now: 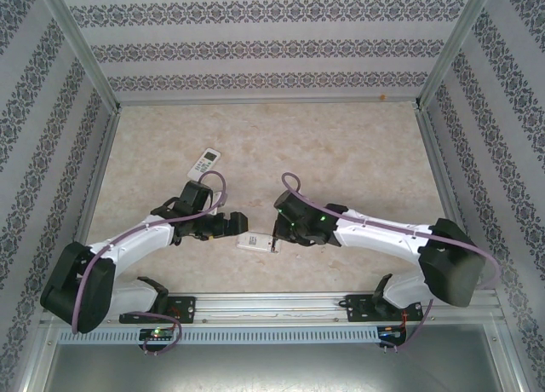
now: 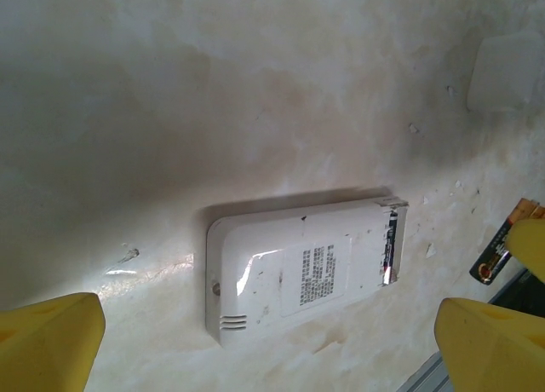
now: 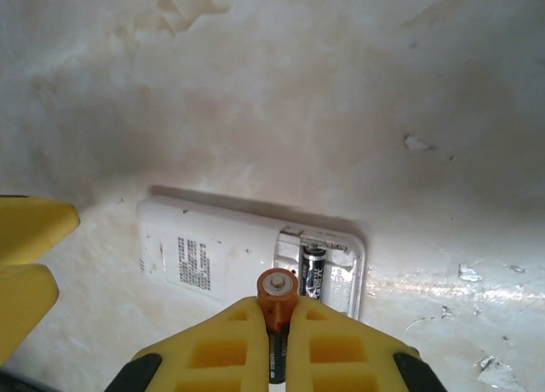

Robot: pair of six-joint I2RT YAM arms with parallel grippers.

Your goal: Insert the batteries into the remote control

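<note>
The white remote control lies face down between my two grippers, its battery compartment uncovered at the right end. One dark battery sits in a slot there. My right gripper is shut on a second battery, black with an orange top, held just above the near edge of the compartment. That battery also shows at the right edge of the left wrist view. My left gripper stands open over the remote control, its yellow fingers wide apart, holding nothing.
A second white remote with buttons lies further back on the left. A pale flat rectangular piece rests on the table beyond the remote. Patterned walls close off the table on three sides; a metal rail runs along the near edge.
</note>
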